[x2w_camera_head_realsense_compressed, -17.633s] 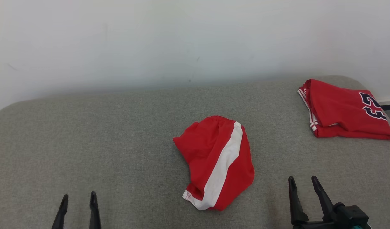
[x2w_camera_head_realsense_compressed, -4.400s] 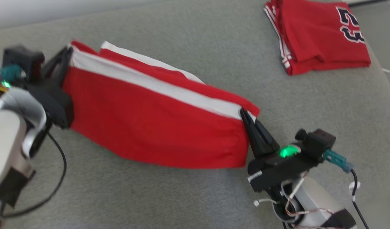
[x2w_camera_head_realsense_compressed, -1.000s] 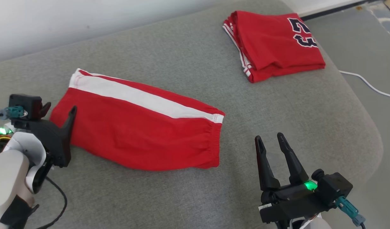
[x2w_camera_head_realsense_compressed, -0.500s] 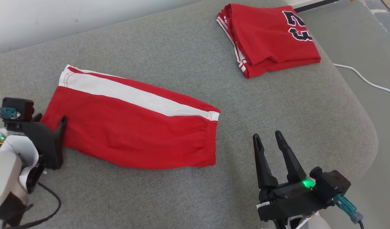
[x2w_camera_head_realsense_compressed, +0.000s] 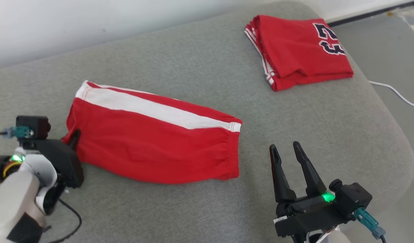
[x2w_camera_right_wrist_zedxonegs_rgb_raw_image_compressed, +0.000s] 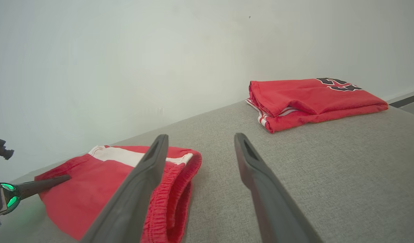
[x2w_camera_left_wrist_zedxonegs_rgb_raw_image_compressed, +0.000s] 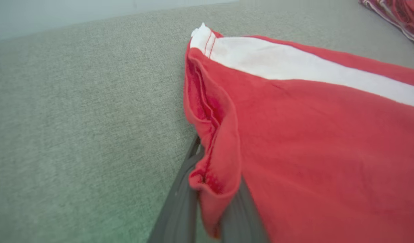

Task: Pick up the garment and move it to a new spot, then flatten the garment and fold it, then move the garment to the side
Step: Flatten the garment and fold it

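Your left gripper (x2w_camera_head_realsense_compressed: 73, 137) has just clamped shut on the shorts (x2w_camera_head_realsense_compressed: 153, 148), at their end nearest the surface's (x2w_camera_head_realsense_compressed: 193, 60) left edge. Your right gripper (x2w_camera_head_realsense_compressed: 288, 151) hangs open just off the waistband (x2w_camera_head_realsense_compressed: 231, 152). The shorts lie flat, so folding can probably start.

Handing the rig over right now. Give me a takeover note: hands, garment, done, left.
Left hand: shut on the lower hem corner of the red shorts, at their left end.
Right hand: open, holding nothing, near the waistband end but clear of the cloth.
Shorts: spread flat on the grey cushion, white stripe along the far edge. A folded red jersey lies apart at the far right.
Done: garment is laid out flat.
Left: fold it, probably with the right hand taking the waistband end first, then move it to the side.
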Tool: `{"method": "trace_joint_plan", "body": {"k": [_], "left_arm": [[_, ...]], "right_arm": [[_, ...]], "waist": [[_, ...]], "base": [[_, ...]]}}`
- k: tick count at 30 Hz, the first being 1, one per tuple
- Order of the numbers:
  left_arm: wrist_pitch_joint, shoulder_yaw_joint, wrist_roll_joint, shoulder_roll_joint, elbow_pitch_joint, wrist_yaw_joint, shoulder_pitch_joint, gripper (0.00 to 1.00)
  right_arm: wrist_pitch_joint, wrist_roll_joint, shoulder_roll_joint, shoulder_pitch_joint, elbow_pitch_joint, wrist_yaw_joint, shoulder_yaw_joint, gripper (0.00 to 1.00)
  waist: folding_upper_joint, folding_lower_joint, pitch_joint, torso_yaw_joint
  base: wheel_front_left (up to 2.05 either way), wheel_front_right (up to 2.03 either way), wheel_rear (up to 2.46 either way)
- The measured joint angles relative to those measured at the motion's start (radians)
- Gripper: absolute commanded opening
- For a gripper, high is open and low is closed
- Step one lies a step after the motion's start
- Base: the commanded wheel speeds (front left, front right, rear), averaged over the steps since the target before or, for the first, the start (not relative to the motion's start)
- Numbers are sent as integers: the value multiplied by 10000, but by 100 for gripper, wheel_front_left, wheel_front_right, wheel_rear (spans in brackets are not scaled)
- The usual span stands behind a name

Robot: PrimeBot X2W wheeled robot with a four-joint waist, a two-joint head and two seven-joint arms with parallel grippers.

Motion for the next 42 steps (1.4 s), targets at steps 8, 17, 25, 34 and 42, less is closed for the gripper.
{"method": "trace_joint_plan", "body": {"k": [8,17,25,34,42], "left_arm": [[-1350,284,-474,-326,-811,238,1483,0],[-2520,562,-943,-780,-2443,1237,3739,0],[-2963,288,-940,-1271,-2911,1720,4877,65],[-3741,1028,291,-1319,-3219,2311,4948,100],[-3770,3358,2615,-1751,-5265,2558,6128,100]], "right_arm": [[0,-222,4,432,146,0,-226,100],[0,-320,-10,1013,328,0,-575,100],[2,-349,-140,1369,543,0,-646,100],[2,-353,-265,1361,539,0,-706,100],[0,-362,-311,1371,493,0,-1037,100]], "waist": [[-1,-1,-729,776],[-1,-1,-1361,1627],[-1,-1,-1775,2203],[-1,-2,-2181,2515],[-1,0,-2405,2854]], "base": [[0,0,0],[0,0,0],[0,0,0],[0,0,0],[0,0,0]]}}
